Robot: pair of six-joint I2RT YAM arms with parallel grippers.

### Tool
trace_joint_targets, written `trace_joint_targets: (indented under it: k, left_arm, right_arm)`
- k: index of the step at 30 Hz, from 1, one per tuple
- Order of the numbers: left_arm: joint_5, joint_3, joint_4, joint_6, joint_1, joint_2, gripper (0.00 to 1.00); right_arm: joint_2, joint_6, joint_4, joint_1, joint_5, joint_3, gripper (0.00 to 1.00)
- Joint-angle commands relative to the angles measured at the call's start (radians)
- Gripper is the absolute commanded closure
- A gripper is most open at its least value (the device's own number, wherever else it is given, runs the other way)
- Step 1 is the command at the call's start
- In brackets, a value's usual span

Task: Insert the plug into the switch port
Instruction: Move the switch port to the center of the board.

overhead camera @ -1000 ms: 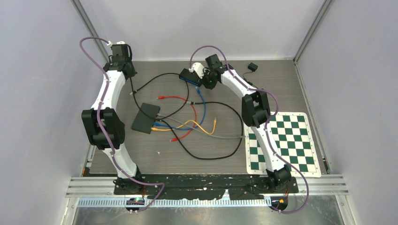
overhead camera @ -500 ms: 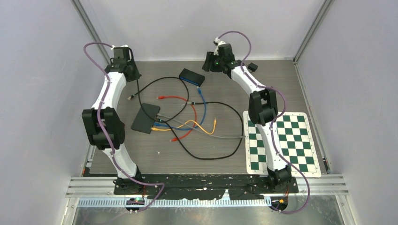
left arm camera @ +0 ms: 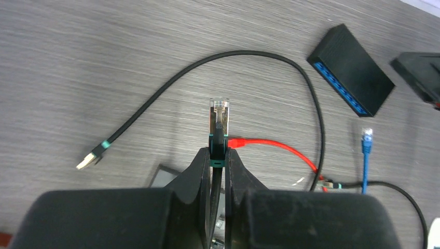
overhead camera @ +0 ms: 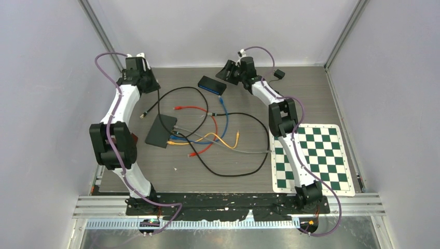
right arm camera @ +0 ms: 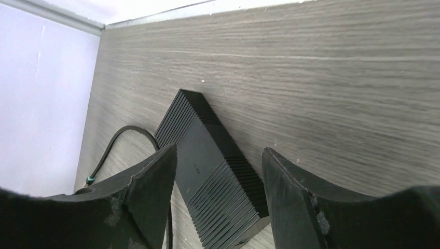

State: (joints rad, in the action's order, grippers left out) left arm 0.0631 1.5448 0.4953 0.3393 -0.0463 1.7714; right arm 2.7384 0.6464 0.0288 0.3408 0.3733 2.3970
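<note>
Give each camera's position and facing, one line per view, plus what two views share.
Top external: above and behind the robot, looking down on the table; left arm and right arm show.
Left wrist: on the left arm, looking down past the left gripper, shut on the plug, toward the switch.
Right wrist: on the right arm, looking low through the open right gripper at the switch.
Shared: both wrist views show the switch.

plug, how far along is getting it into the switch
Done: the left tool is shut on the plug, its clear tip sticking out ahead. In hand: the right tool is open beside the switch, not gripping it. Left: the plug is well apart from the switch's blue port side, so alignment and insertion remain.
</note>
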Motion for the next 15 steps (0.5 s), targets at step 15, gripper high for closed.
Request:
trace_joint_targets:
  k: [15]
  left_arm:
    - [0.283,0.054,-0.149,0.000,0.123,0.231,1.00]
  right_arm:
    - [-0.098,-0.268,0.363,0.041,-0.075,-0.002,0.48]
